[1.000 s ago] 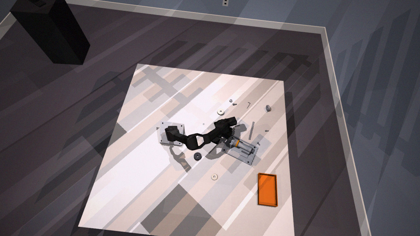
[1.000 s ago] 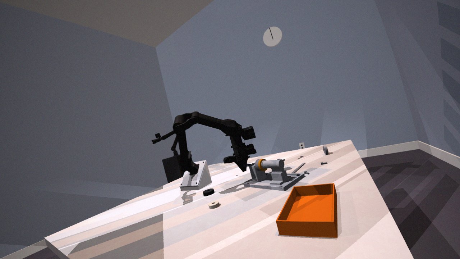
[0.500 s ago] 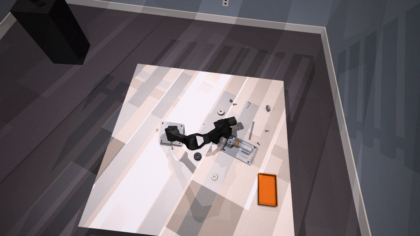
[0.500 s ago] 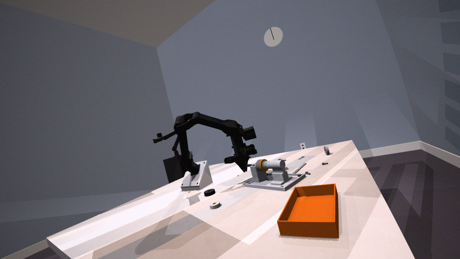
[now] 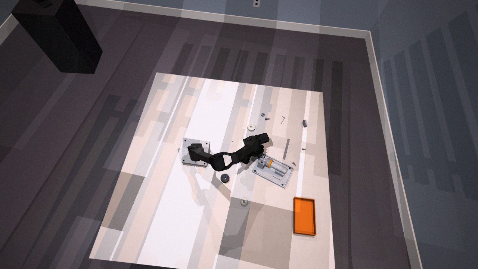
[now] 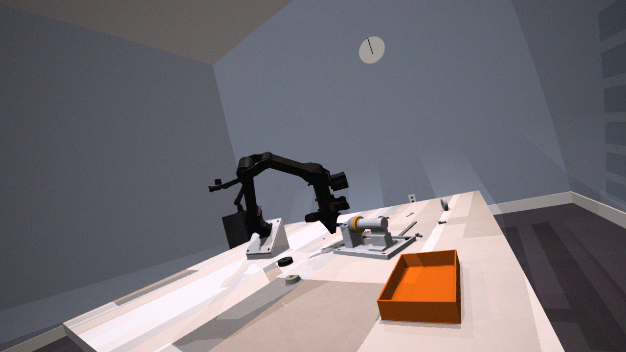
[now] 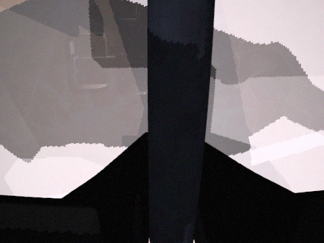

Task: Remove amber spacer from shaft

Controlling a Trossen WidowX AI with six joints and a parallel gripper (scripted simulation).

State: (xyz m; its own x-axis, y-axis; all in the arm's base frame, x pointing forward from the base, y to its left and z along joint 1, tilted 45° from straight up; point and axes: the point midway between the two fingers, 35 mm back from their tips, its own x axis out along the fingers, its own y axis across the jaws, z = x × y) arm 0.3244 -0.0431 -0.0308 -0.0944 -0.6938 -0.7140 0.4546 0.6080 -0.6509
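Pinching the shaft's end (image 6: 338, 224) in my gripper (image 5: 259, 155) (image 6: 334, 228) (image 7: 177, 135), I have the amber spacer (image 5: 270, 163) (image 6: 356, 224) up on the grey fixture (image 5: 277, 179) (image 6: 363, 252), above the table (image 5: 267, 227) (image 6: 306, 315).

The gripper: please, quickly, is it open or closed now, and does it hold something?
Gripper: closed, holding the near end of the shaft.
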